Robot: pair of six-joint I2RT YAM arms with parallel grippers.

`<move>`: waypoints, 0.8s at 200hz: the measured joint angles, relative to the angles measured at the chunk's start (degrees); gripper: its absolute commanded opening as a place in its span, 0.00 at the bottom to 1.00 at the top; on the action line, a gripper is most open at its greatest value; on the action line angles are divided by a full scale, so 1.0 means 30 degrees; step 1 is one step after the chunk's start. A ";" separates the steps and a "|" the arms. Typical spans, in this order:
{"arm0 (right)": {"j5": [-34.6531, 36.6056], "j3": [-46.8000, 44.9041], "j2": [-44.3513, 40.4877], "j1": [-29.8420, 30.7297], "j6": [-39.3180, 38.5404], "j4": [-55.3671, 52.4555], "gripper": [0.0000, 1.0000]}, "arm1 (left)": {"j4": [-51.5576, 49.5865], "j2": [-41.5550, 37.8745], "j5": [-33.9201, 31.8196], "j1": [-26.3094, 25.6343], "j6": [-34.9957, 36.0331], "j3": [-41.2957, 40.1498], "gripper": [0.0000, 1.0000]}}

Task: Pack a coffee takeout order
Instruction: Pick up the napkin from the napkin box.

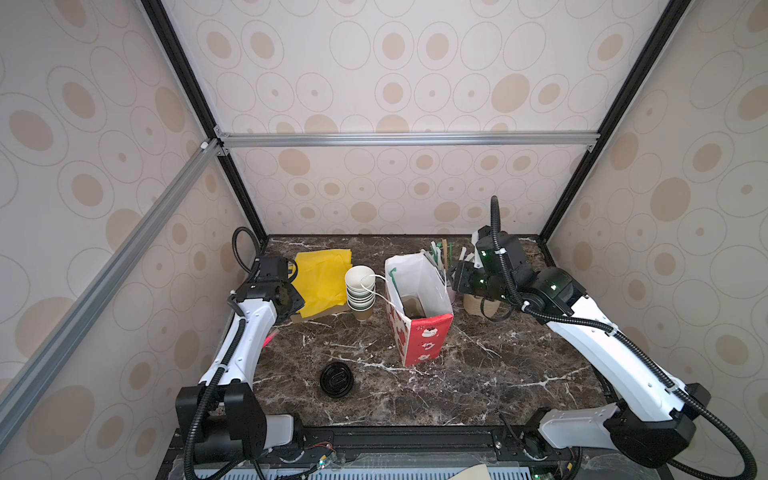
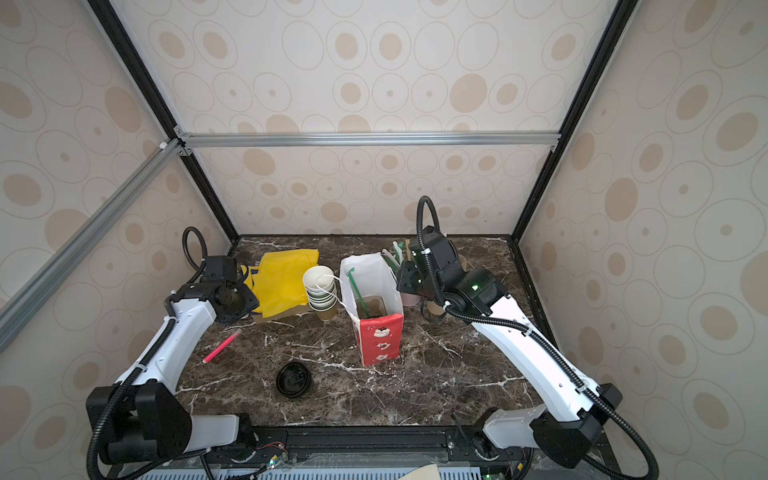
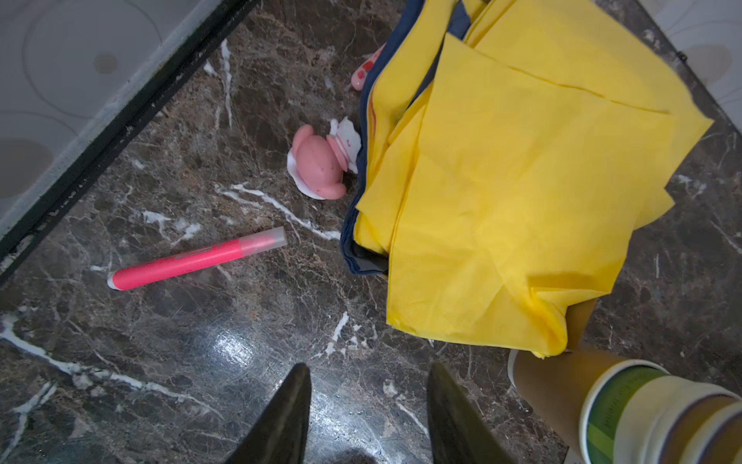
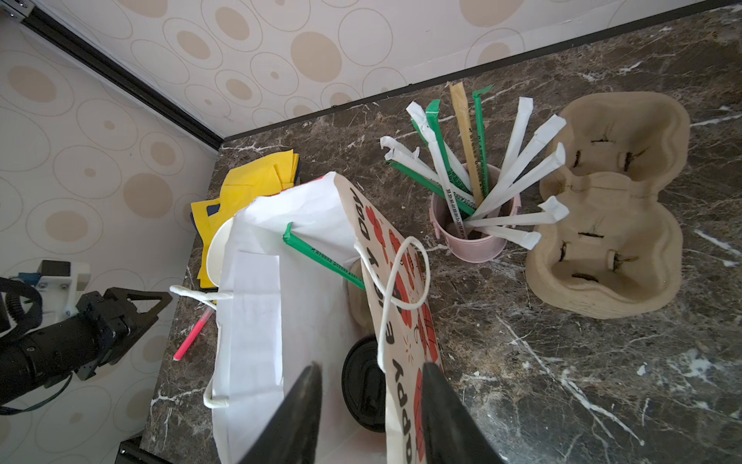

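Both your grippers are spread, gripping nothing: right over the bag, left beside the napkins.

Your right gripper [image 4: 372, 366] hangs with jaws apart above the bag [image 4: 257, 305], whose printed wall runs between the fingers; you cannot tell whether they touch it. Straight below it, inside the bag, sit the tray [image 4: 355, 295] and the cup [image 4: 361, 385], only its black lid showing, with a green straw [image 4: 321, 259] leaning beside them. Your left gripper [image 3: 368, 369] is spread over bare marble [image 3: 200, 361], holding nothing: the napkins [image 3: 522, 180] lie just past it to the right, the cup stack [image 3: 642, 413] further right, a pink marker [image 3: 196, 259] nearer the base on its left. A lone lid [image 1: 336, 379] lies well apart, toward the front edge.
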 measured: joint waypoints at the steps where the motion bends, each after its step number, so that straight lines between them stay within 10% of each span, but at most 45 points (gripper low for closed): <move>1: 0.0000 0.0000 0.0000 0.0000 0.0000 0.0007 0.43 | 0.0029 0.0000 0.0015 0.0007 0.0007 -0.0022 0.45; 88: -0.0080 0.0087 0.0262 -0.0036 -0.0102 0.0109 0.43 | 0.3942 0.0845 0.2994 0.0452 -0.1180 -0.2667 0.59; 160: -0.0066 0.0510 0.0262 -0.0146 -0.0124 -0.0117 0.43 | 0.6972 0.1902 0.4619 0.0940 -0.3351 -0.4109 0.52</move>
